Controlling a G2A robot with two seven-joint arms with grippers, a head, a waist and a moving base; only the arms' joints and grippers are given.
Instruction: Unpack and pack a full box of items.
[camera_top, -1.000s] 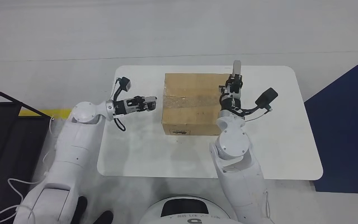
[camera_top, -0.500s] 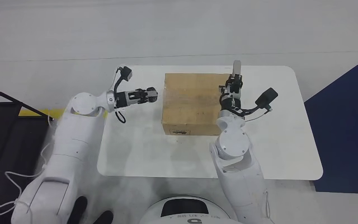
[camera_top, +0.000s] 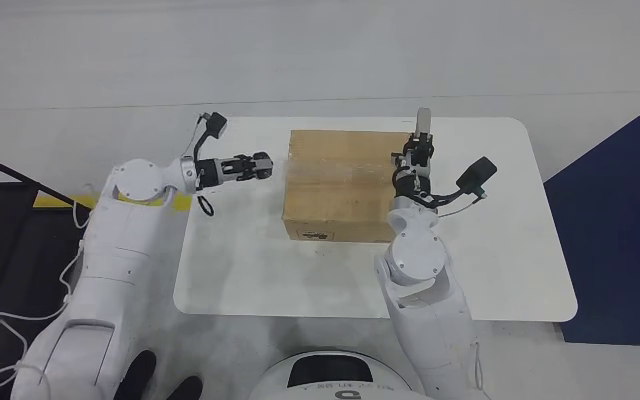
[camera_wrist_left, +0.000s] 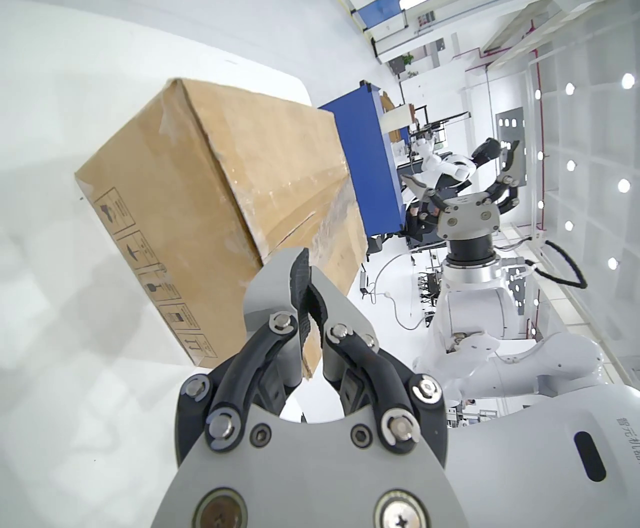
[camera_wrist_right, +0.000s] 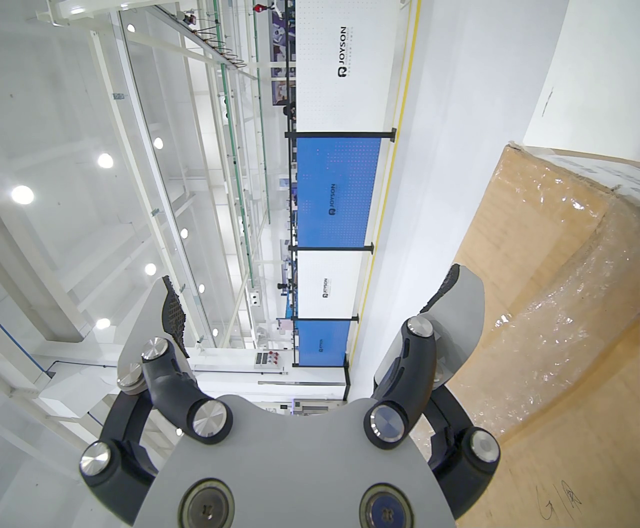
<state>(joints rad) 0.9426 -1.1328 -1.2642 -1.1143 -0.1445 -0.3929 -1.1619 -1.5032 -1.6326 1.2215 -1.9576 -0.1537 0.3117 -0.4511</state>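
A closed cardboard box (camera_top: 335, 190), its top seam sealed with clear tape, sits on the white table (camera_top: 490, 260). My left gripper (camera_top: 265, 162) hangs shut and empty just off the box's left edge, level with the top. In the left wrist view its fingertips (camera_wrist_left: 301, 272) meet in front of the box (camera_wrist_left: 200, 200) corner. My right gripper (camera_top: 421, 140) stands open at the box's right side, pointing toward the far side. In the right wrist view this gripper (camera_wrist_right: 312, 295) has one finger (camera_wrist_right: 457, 295) against the taped box (camera_wrist_right: 550, 310).
Bare table lies to the right of the box and in front of it. A dark blue panel (camera_top: 610, 230) stands off the table's right edge. A black frame (camera_top: 25, 190) sits on the floor to the left.
My left arm has swung toward the far side, carrying the shut gripper along the box's left edge. The box has shifted slightly left. The right arm has kept still.
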